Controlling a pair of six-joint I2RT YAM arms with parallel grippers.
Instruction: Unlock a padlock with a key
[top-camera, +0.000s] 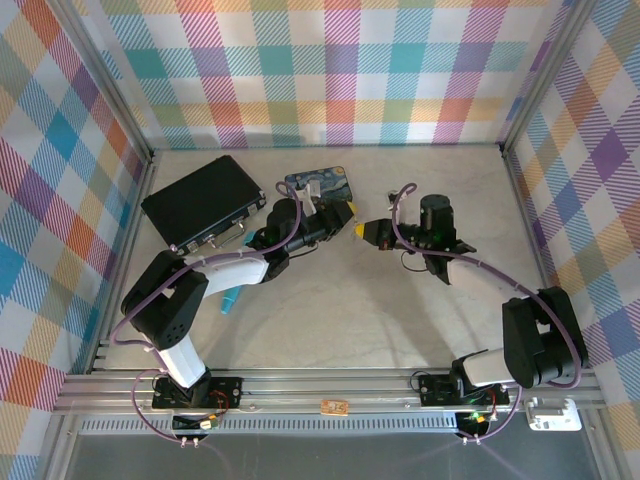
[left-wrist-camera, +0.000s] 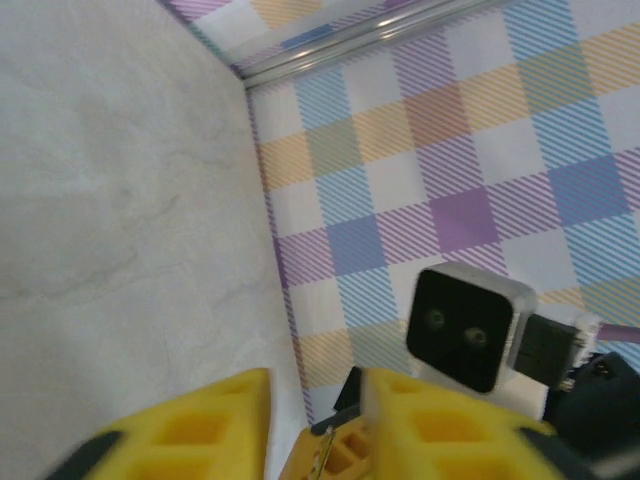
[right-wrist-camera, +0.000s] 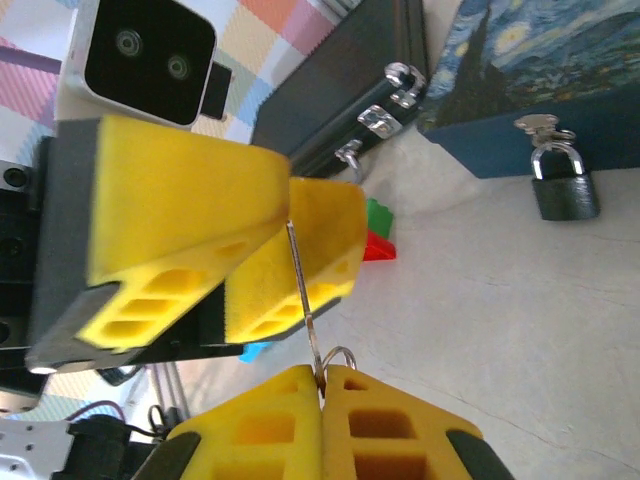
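Where the two arms meet tip to tip over the middle of the table (right-wrist-camera: 500, 330), we list, nearest first:

1. Right tool (right-wrist-camera: 322, 385): yellow pads clenched on the key (right-wrist-camera: 303, 290), with a small ring (right-wrist-camera: 338, 358) poking out just beside the tips.
2. Key: thin and silvery, seen edge-on. Its blade runs from the right tool up to the slit between the left tool's pads.
3. Left tool (right-wrist-camera: 295, 200): released, its pads parted by a narrow gap that reads plainly in its own wrist view. We cannot tell whether either pad touches the blade.
4. Bricks (right-wrist-camera: 378, 232): one red and one green, small, on the table beyond the left tool.
5. Padlock (right-wrist-camera: 565, 190): black body, silvery shackle closed through the hasp on the tin's side, well apart from both tools.
6. Tin (right-wrist-camera: 520, 60): blue with painted stars, standing on the table.
7. Case (right-wrist-camera: 340, 90): black with silvery latches, lying beside the tin, towards the checked wall.
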